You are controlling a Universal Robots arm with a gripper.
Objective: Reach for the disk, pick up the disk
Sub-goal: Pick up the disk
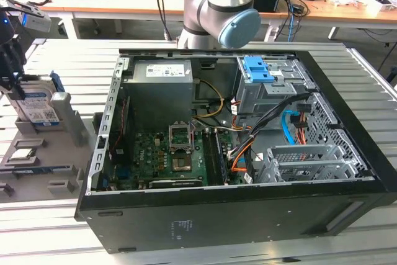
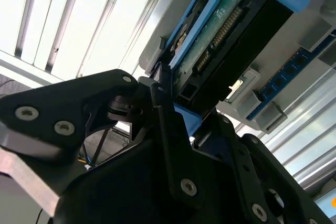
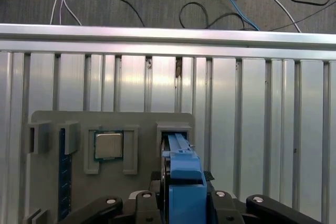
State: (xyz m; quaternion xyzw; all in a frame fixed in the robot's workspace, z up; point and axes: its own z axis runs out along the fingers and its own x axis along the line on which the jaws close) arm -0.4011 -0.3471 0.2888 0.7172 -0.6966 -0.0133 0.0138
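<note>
In the exterior view the disk (image 1: 38, 105) stands on edge in a slot of the grey holder (image 1: 64, 118) at the far left, its blue-and-white label facing out. My gripper (image 1: 13, 84) is at the disk's left end, fingers down over it. Both wrist views show the disk (image 3: 184, 174) between the black fingers (image 3: 142, 199): a blue side rail from above, and the green circuit board with its connector (image 2: 223, 40) from the side. The gripper (image 2: 184, 116) looks shut on the disk's sides, and the disk's far end sits in the holder's slot (image 3: 175, 128).
An open black computer case (image 1: 236, 215) lies to the exterior view's right of the holder, with a blue caddy (image 1: 257, 69) on its grey drive cage. A processor chip (image 3: 108, 145) rests in a holder pocket beside the disk. The slatted metal table's rail (image 3: 168, 34) runs past the holder.
</note>
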